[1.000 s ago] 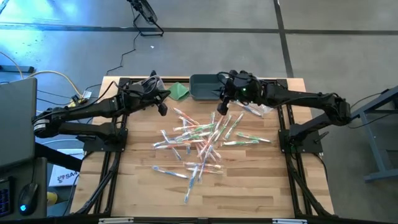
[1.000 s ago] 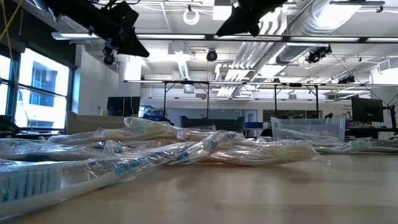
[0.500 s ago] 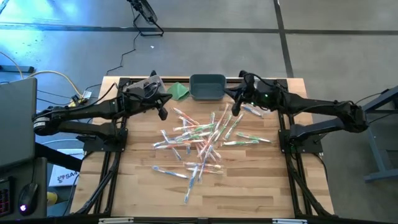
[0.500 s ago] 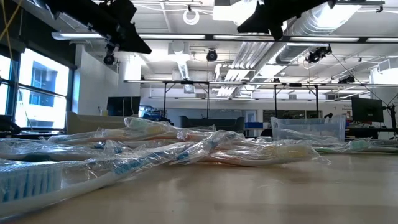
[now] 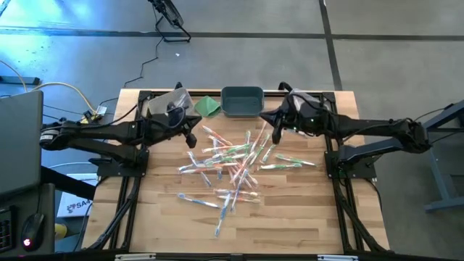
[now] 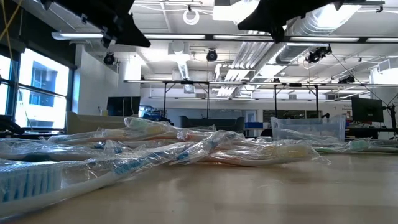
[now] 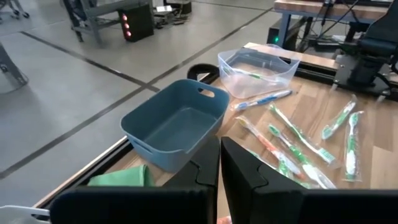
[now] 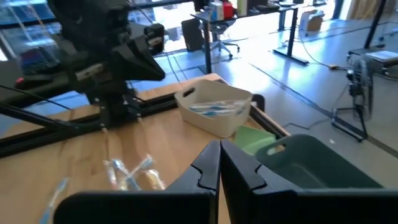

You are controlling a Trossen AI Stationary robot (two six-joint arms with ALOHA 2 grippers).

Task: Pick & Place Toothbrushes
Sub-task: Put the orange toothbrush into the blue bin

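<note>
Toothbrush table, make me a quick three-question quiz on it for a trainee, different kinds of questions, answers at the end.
1. True or false: the left gripper holds a toothbrush.
2. Where are most toothbrushes? A) spread on the table B) in the blue bin C) on the floor
3. Fill in: the folded ____ cloth lies beside the blue bin.

Key: 1 false, both it and the right gripper are shut and empty; 2 A; 3 green.

You see the toothbrushes (image 5: 233,168), thin clear-wrapped sticks with blue, green and pink-orange parts, lying flat and criss-crossed in a loose heap between and below the left claw (image 5: 190,138) and right claw (image 5: 275,135), a few stragglers beside the right.
</note>
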